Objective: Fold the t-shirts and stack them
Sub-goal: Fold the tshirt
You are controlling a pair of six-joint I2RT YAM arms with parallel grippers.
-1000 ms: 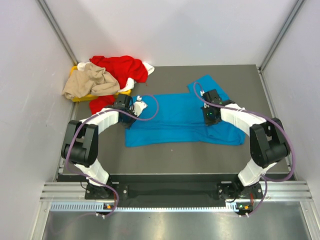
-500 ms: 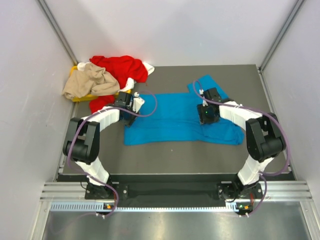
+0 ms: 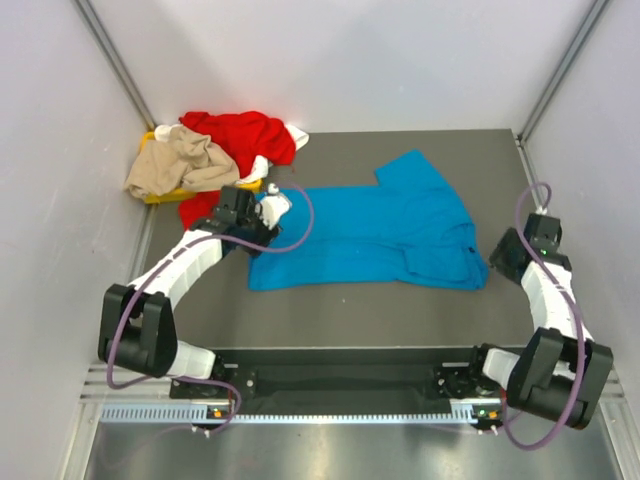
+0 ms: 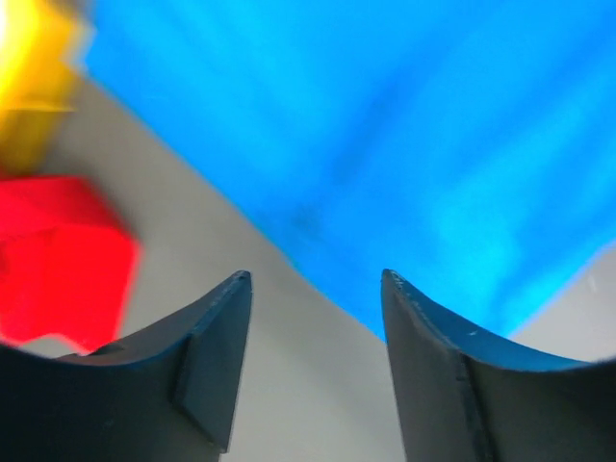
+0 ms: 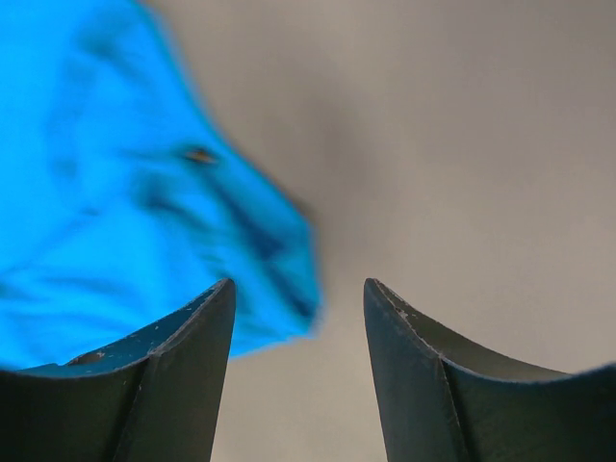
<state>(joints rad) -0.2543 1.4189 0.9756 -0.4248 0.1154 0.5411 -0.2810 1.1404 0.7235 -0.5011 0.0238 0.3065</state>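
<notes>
Bright blue short-sleeved cloth t-shirt (image 3: 370,230): lies spread on the dark grey table (image 3: 400,310), mid-surface, long axis left to right. One sleeve points toward the far edge. The right end is rumpled, with a ridge of doubled cloth. Judged laid out for folding, no compact fold made yet.

Left gripper (image 4: 318,279): fingers apart, nothing between them. It sits at the shirt's left edge. The wrist view is blurred but shows the blue hem running diagonally just ahead of the fingertips, with bare table below.

Right gripper (image 5: 298,289): fingers apart, empty. It is just off the shirt's right-hand corner, over bare table, with the corner to the left of its fingers.

Reading: one arm at each end of the garment suits a two-handed pick of opposite edges. Neither holds cloth now.

Far-left corner: red cloth shirt (image 3: 240,135) heaped with a beige cloth shirt (image 3: 180,165) and some white cloth (image 3: 297,135), over a flat yellow tray (image 3: 157,195). The red shirt's lower end hangs close to the left gripper. This pile is probably the queue, kept off the working area.
</notes>
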